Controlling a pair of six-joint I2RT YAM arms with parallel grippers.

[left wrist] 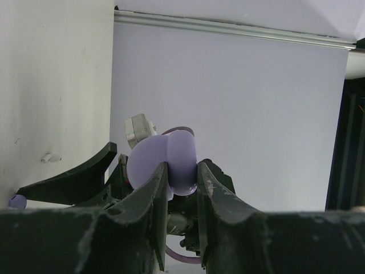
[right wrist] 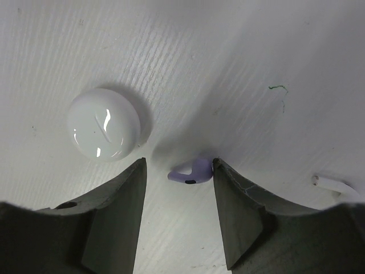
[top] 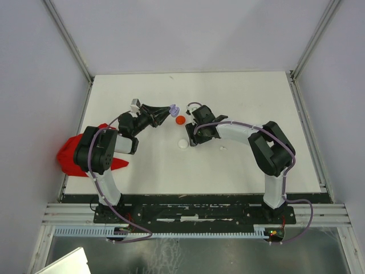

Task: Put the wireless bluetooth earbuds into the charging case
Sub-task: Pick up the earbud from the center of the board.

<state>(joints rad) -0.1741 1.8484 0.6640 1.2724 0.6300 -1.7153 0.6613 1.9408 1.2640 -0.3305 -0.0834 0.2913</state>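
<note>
Two grippers, two jobs. My left gripper (left wrist: 182,171) is clamped on the lilac case (left wrist: 162,154), which seems to be held clear of the table (top: 256,103). The case's two rounded halves bulge above my fingers (left wrist: 153,191). My right gripper (right wrist: 178,165) is down at the table with its jaws apart. A lilac bud (right wrist: 191,171) lies between them, closer to the right-hand one in the wrist view. I cannot tell whether that one touches it.

The bud is tiny, made of smooth, glossy hard plastic. It has a fat rounded head, a short stem and a dark dot near its edge. I judge it nearly weightless and slippery, so a pinch on the curve of the head would likely squirt it out. I would close gently across the flatter sides where head meets stem, low against the table.

The table is white, matt and finely ribbed. A white disc (right wrist: 104,124), domed and shiny, sits near the bud but apart from it. A red disc (top: 180,120) lies just below the case in the top view. A thin white stemmed bit (right wrist: 333,184), perhaps another bud, shows at the edge of the right wrist view.
</note>
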